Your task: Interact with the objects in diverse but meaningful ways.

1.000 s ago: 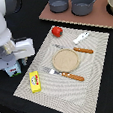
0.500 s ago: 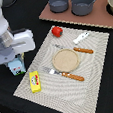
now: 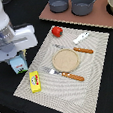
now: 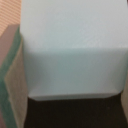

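My gripper (image 3: 17,60) hangs over the black table just off the striped placemat's edge on the exterior view's left, shut on the white carton (image 3: 17,66) with its green-blue print. The carton's pale face (image 4: 75,50) fills the wrist view, and whether it touches the table cannot be told. On the mat lie a yellow box with a red label (image 3: 34,81), a shiny red tomato (image 3: 56,31) at the far edge, and a white elongated piece (image 3: 81,37).
A tan round plate (image 3: 66,60) sits mid-mat with a wooden-handled fork (image 3: 64,74) in front and another utensil (image 3: 83,50) behind. Two grey pots (image 3: 59,3) (image 3: 82,3) and a bowl (image 3: 111,3) stand on a brown board (image 3: 103,19) at the back.
The arm with the carton has shifted slightly toward the exterior view's right. Everything on the mat has stayed in place.
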